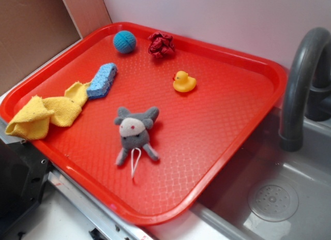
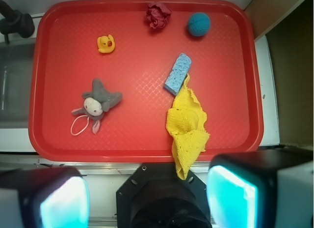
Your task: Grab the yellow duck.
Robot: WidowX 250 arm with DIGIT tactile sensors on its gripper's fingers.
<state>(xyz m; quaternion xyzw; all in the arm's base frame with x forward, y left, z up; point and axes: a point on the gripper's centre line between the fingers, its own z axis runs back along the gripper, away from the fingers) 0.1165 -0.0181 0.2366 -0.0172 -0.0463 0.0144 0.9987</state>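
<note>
The yellow duck (image 1: 184,82) (image 2: 106,43) sits upright on the red tray (image 1: 227,121) (image 2: 137,134), beyond the grey plush mouse (image 1: 135,131) (image 2: 96,103). The tool (image 2: 147,201), fingers wide apart and empty, should descend centred over its rounded, slippery-looking body, clear of the mouse.

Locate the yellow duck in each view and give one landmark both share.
Exterior: yellow duck sits right of centre on the red tray, below the crumpled red cloth.
Wrist: duck lies upper left, left of the same cloth.
Shared landmark: the red cloth.
</note>
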